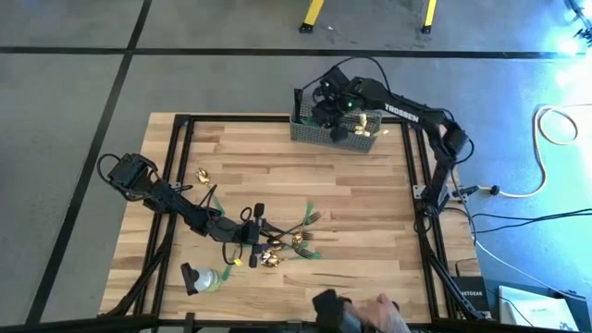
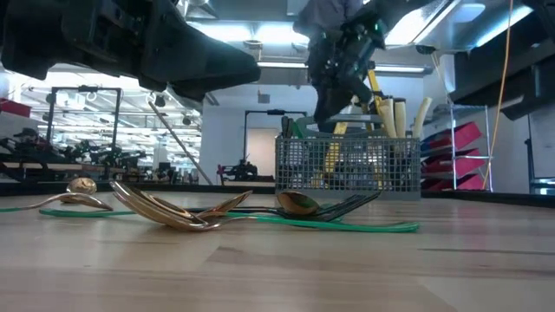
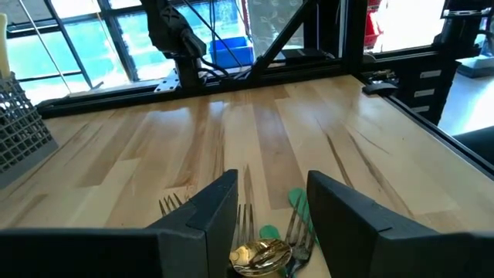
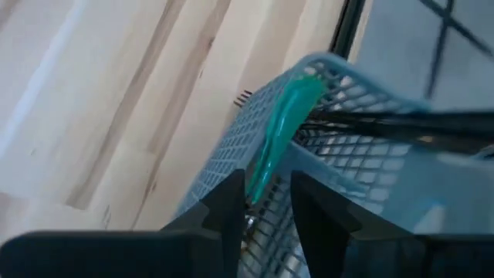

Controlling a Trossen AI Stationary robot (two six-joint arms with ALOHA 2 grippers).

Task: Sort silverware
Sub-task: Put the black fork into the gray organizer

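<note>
around the middle of the table, a loose heap of silverware (image 1: 282, 245) lies on the wood: gold spoons (image 2: 178, 212) overlapping dark forks (image 3: 245, 220) with green handles (image 2: 347, 225). one more small gold piece (image 1: 202, 173) sits apart, toward the left edge. the left gripper (image 3: 272, 224) is held well above the heap, its fingers parted and empty, a gold spoon bowl (image 3: 261, 255) and fork tines showing in the gap between them. farther off, at the far edge, a little right of the middle, the grey mesh basket (image 1: 335, 129) stands with cream and yellow handles (image 2: 401, 117) poking up out of it. the right gripper (image 4: 261, 202) is above the basket's rim, jaws slightly apart, and a green-handled piece (image 4: 279, 127) leans on the mesh just ahead of them; whether the fingers touch it i cannot tell.
</note>
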